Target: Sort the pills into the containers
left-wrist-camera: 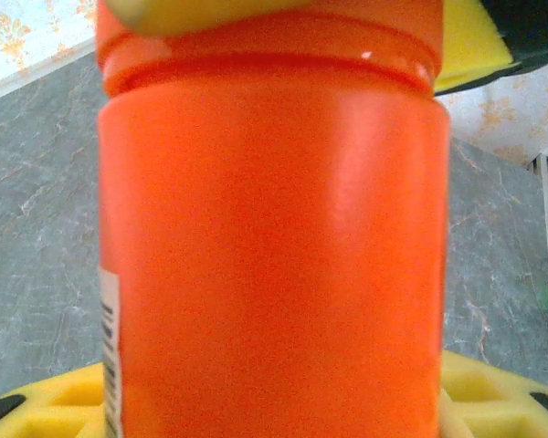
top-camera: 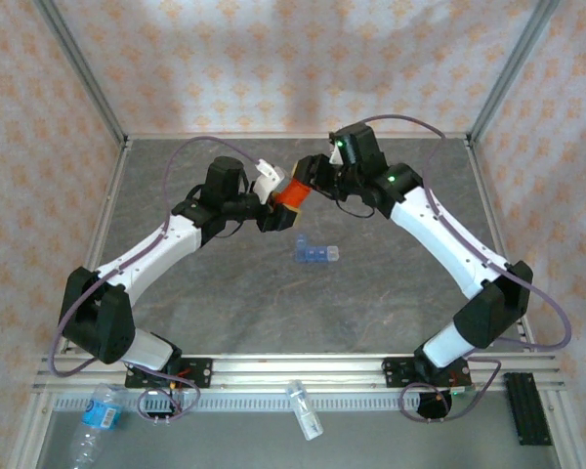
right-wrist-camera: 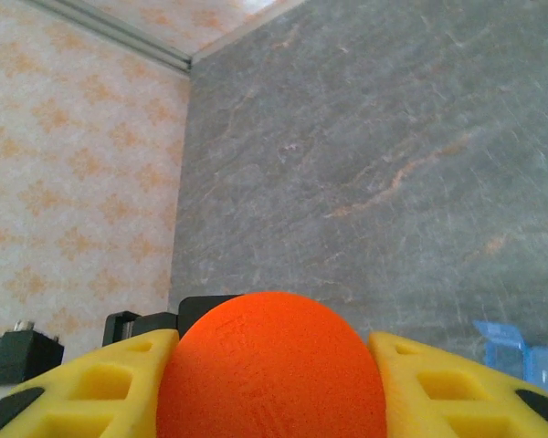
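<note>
An orange vial hangs above the back middle of the table between both arms. My left gripper is shut on its body, and the vial spans that wrist view between the yellow fingers. My right gripper is shut on the vial's orange cap, with a yellow pad pressed against each side. The containers, a small translucent blue organizer strip, lie on the table below and in front of the vial; one end of the strip shows in the right wrist view. The pills are hidden.
A clear water bottle lies at the front left beyond the rail. A small clear bottle rests on the front rail near the middle. A black block sits at the front right. Patterned walls close the back and sides.
</note>
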